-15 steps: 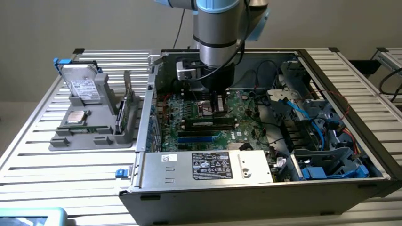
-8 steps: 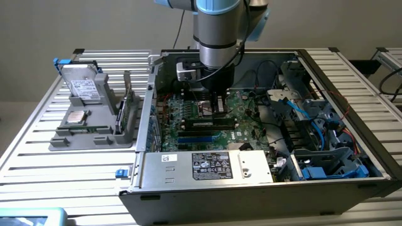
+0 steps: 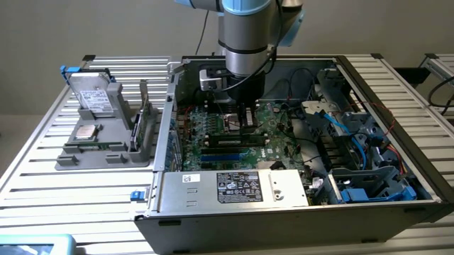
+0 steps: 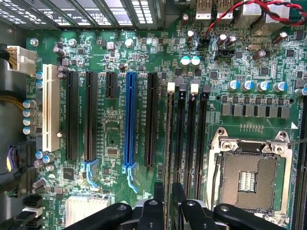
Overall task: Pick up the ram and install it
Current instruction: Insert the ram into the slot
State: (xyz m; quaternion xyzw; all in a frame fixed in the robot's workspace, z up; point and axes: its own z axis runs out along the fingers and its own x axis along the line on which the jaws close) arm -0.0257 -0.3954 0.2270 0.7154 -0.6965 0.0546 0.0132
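Plainly, the gripper [image 4: 168, 188] is down inside the open computer case [image 3: 212, 234]. Its two fingers [image 4: 159, 197] are parted a little and stand one on each side of the top edge of the ram [image 4: 168, 139]. To my eye they flank the stick rather than pinch it. That straddle makes sense: the ram is thin and tall, so it can only be taken by its flat faces from straight above, which is why the arm hangs vertical in the exterior view.

The ram stands on edge in the memory slot nearest the expansion slots. That puts it between the long blue slot [image 4: 129, 120] and the open processor socket [image 4: 249, 175], and the other memory slots beside it look bare. Seen from outside, it is a dark stick with a pale label, upright on the motherboard [image 4: 110, 129] and directly under the gripper. It appears to be seated, though I cannot tell whether the end clips have closed.

Further out, at the exterior view's left, a gray holder [image 3: 106, 151] sits on the slatted table [image 3: 71, 202] just beside the case. It carries a drive and a square chip, probably staged there to be within the arm's reach.
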